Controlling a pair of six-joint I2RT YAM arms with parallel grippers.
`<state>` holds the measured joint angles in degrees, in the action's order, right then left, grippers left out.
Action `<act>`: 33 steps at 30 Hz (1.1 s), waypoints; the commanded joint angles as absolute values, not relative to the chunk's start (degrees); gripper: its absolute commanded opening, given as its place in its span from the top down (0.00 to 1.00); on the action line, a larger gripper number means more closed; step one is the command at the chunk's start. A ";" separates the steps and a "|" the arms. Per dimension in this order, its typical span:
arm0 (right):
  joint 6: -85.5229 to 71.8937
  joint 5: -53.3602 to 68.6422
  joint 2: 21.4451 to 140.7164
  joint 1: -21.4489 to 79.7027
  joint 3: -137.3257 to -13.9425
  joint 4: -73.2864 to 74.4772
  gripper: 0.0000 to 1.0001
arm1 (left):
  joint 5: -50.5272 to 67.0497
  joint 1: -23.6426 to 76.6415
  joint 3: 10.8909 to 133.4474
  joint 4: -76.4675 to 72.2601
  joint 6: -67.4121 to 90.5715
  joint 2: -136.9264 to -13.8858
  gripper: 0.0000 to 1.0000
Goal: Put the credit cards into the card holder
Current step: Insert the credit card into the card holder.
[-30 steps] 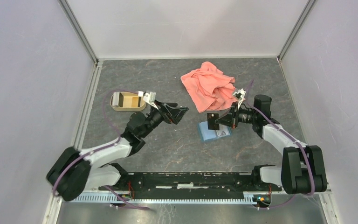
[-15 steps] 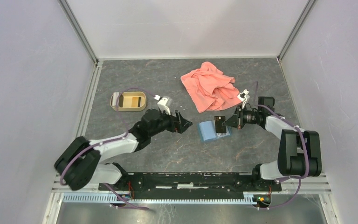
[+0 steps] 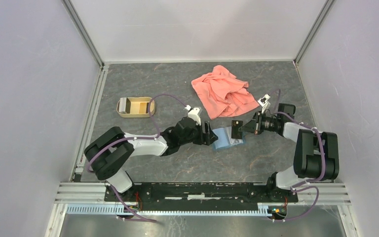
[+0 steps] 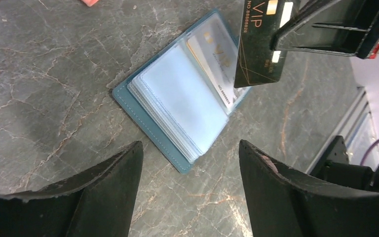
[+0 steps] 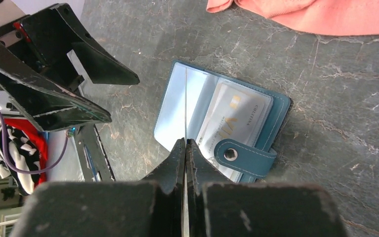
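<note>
The teal card holder (image 3: 223, 140) lies open on the table, clear sleeves up (image 4: 177, 98), its snap tab on the right (image 5: 244, 155). One pale credit card (image 5: 237, 118) sits in a sleeve. My right gripper (image 3: 243, 128) is shut on a dark credit card with gold lettering (image 4: 256, 49), which it holds on edge just above the holder; the right wrist view shows this card as a thin line (image 5: 184, 108). My left gripper (image 4: 190, 168) is open and low over the table at the holder's left corner, with nothing between its fingers.
A salmon-pink cloth (image 3: 224, 94) lies crumpled behind the holder. A tan oval tray (image 3: 134, 107) stands at the back left. The two grippers face each other closely across the holder, and the left gripper (image 5: 123, 98) fills the top left of the right wrist view.
My left arm has swung right from near the tray to the holder's left side, and its jaws have narrowed a little. The right gripper has shifted slightly right, still holding the card.
</note>
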<state>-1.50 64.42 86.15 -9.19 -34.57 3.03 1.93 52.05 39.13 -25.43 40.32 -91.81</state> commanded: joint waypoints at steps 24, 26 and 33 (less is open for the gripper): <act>-8.61 67.23 94.30 -7.39 -32.92 -5.00 1.00 | -8.81 54.79 50.74 -12.20 43.15 -105.29 0.36; -8.51 67.07 94.31 -7.32 -32.87 -5.00 1.00 | -9.03 54.84 51.03 -11.33 43.15 -105.73 0.39; -6.56 67.05 93.78 -7.73 -34.18 -2.92 1.00 | -10.30 54.84 51.45 -8.86 42.83 -107.06 0.47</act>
